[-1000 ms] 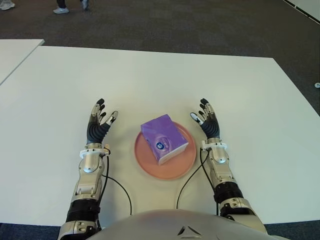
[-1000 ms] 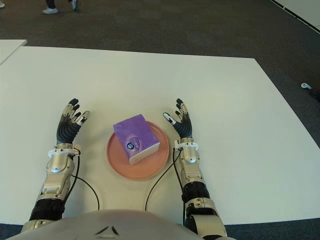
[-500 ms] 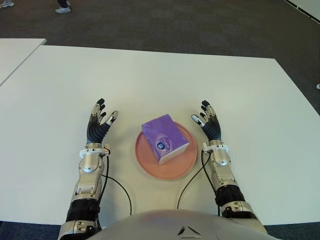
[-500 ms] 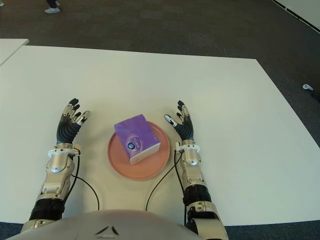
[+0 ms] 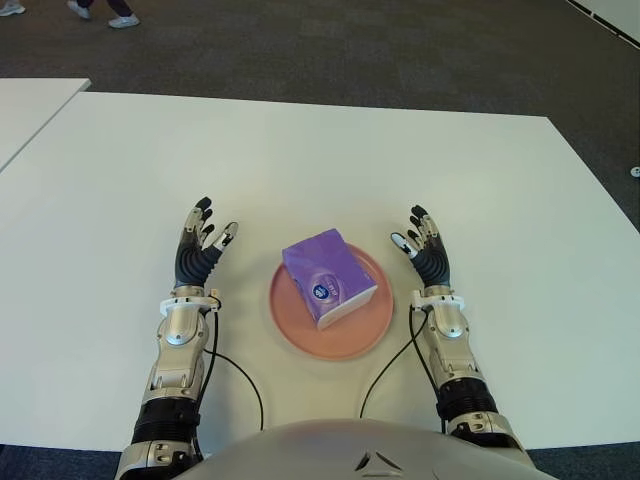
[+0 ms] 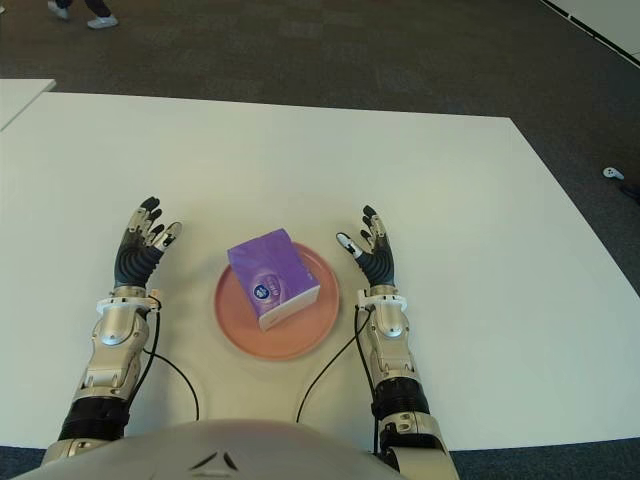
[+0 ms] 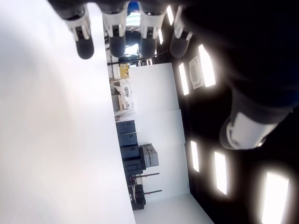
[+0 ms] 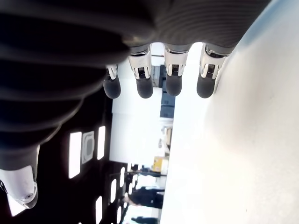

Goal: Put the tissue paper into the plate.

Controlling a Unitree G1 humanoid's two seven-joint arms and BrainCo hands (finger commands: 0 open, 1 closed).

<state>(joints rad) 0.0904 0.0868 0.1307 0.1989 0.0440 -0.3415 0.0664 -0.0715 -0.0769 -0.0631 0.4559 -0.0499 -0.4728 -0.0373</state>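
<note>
A purple tissue pack (image 5: 328,276) lies tilted inside the round pink plate (image 5: 301,334) on the white table, straight before me. My left hand (image 5: 201,240) shows to the left of the plate, fingers spread and holding nothing. My right hand (image 5: 421,243) shows just right of the plate's rim, fingers also spread and empty. Both wrist views show straight fingers (image 7: 84,43) (image 8: 206,84) with nothing between them.
The white table (image 5: 320,160) stretches far ahead and to both sides. A second white table (image 5: 30,105) adjoins at the far left. Dark carpet lies beyond, with a person's feet (image 5: 95,12) at the top left. Black cables (image 5: 235,375) run from my wrists toward my body.
My right hand has drawn back toward me and slightly to the right, away from the plate. The left hand and the tissue pack have not moved. The feet on the carpet have shifted.
</note>
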